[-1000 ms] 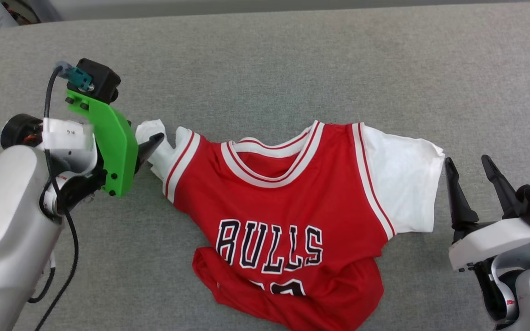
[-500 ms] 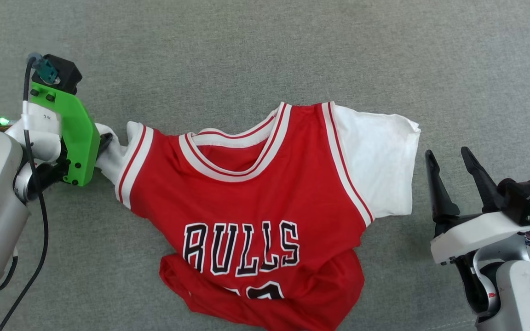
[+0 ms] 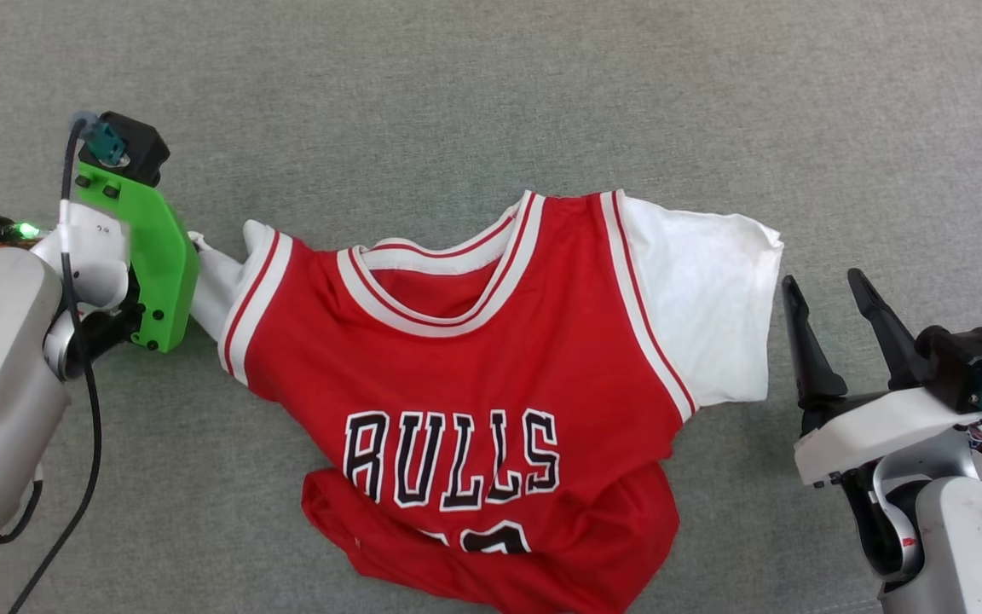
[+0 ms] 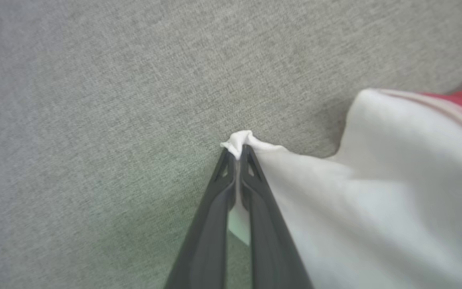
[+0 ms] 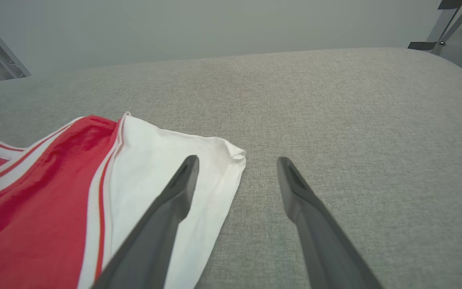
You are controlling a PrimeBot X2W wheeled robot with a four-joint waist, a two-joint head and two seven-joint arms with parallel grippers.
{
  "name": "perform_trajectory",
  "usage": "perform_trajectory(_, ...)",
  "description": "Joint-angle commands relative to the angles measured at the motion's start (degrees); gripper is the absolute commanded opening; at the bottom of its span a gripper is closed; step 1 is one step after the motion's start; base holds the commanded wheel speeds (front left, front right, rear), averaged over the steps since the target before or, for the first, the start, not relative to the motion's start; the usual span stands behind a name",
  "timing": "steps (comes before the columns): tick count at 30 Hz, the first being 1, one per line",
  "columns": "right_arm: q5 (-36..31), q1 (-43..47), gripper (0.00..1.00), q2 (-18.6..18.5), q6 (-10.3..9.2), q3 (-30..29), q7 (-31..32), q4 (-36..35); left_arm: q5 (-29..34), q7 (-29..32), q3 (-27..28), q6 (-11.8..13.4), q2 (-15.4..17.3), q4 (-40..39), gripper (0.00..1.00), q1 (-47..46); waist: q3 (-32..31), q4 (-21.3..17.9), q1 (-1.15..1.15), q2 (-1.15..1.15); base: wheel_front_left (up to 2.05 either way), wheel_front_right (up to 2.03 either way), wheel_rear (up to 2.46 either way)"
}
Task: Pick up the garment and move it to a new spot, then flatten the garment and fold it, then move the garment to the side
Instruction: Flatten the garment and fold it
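You are gripping the garment's (image 3: 491, 367) white sleeve tip in the left gripper's (image 4: 237, 154) closed jaws, the garment lying rumpled mid-tabletop (image 3: 542, 102), the right gripper's (image 3: 822, 280) jaws standing open just beside the other sleeve, so be drawing outward slowly and low.

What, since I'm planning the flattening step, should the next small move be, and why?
Probably draw the left gripper outward, away from the garment, to stretch the bunched white sleeve flat: it is shut on that sleeve's tip, while the other sleeve lies spread beside the open right gripper.
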Motion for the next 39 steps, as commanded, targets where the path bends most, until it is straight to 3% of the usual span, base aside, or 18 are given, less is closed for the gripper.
perform_trajectory(1,-0.3,-0.7,1.00,-0.2,-0.03,-0.1,0.2,-0.1,-0.1,-1.9,-0.1,0.0,-0.8,1.8,0.00,2.1,-0.6,0.7,0.00,0.65,0.00,0.00,0.00)
perform_trajectory(11,-0.5,-0.8,1.00,-3.6,-0.03,-0.1,5.0,-1.7,-0.1,-18.3,5.7,2.2,-1.4,1.1,0.00,1.6,-3.1,3.9,0.00,0.65,0.00,0.00,0.00)
perform_trajectory(17,-0.6,-2.5,1.00,-8.9,-0.03,1.2,15.7,-3.2,-0.4,-23.7,8.0,4.7,-0.3,-7.8,0.00,4.4,-3.4,6.8,0.00,0.65,0.00,0.00,0.00)
perform_trajectory(28,4.4,-9.5,1.00,-16.6,-0.03,2.0,43.8,-3.8,-2.8,-22.5,9.5,12.8,1.8,-30.4,0.00,14.0,-1.7,11.5,0.00,0.65,0.00,0.00,0.00)
perform_trajectory(34,4.5,-11.0,1.00,-18.8,-0.03,3.4,50.5,-1.4,-3.2,-20.8,9.3,15.9,2.6,-38.4,0.00,16.8,-0.6,13.4,0.00,0.65,0.00,0.00,0.00)
perform_trajectory(39,4.1,-12.1,1.00,-19.5,-0.03,4.7,50.4,1.3,-2.8,-20.1,9.0,17.0,3.0,-41.4,0.00,17.6,0.1,14.4,0.00,0.65,0.00,0.00,0.00)
